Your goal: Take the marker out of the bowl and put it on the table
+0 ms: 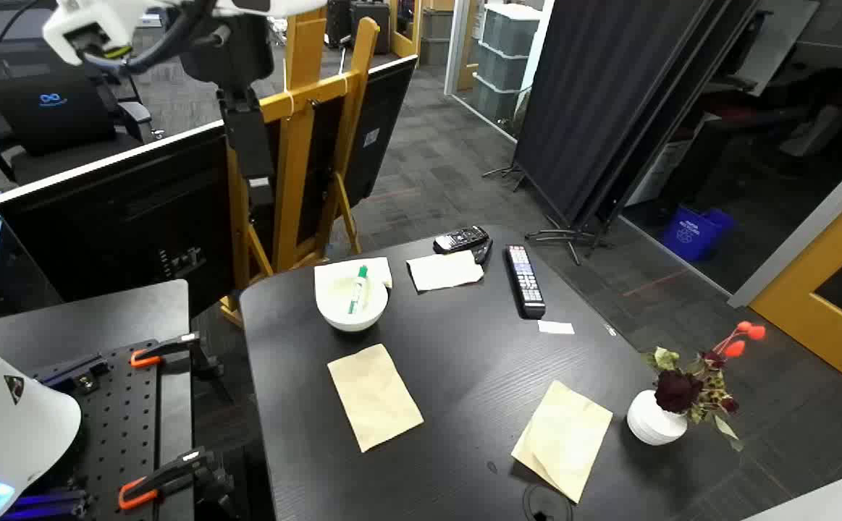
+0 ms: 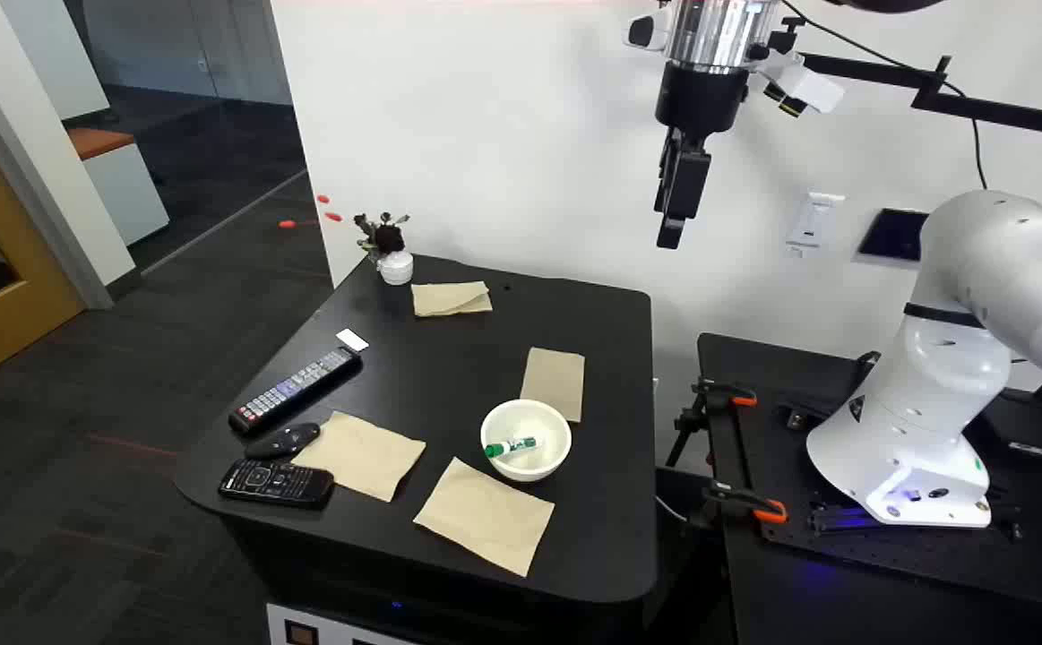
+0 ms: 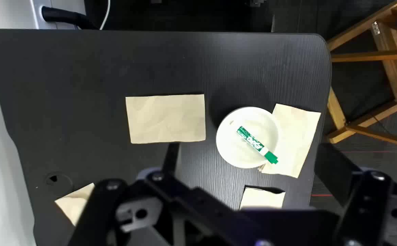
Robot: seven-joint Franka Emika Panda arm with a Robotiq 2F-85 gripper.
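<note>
From wrist alone, end effector [image 3: 252, 150] agape

marker [image 3: 257, 145]: green-and-white | bowl [image 3: 226, 145]: white | table [image 3: 92, 85]: black, finely streaked | paper sheets [image 3: 166, 119]: tan | gripper [image 2: 671, 226]: black

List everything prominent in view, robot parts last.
table: one, black, beside bench
bowl: one, white, on table
marker: one, green and white, in bowl
papers: at least four, tan, on table
remotes: two, black, on table
handset: one, black, between remotes
card: one, white, on table
vase: one, white, on table, with flowers
easel: one, yellowish, beyond table
panel: one, black, by easel
curtain: count unclear, black, background
bin: one, blue, background
clamps: two, black and orange, bench edge
arm: one, white, at bench
gripper: one, black, above table level, jaws open
</note>
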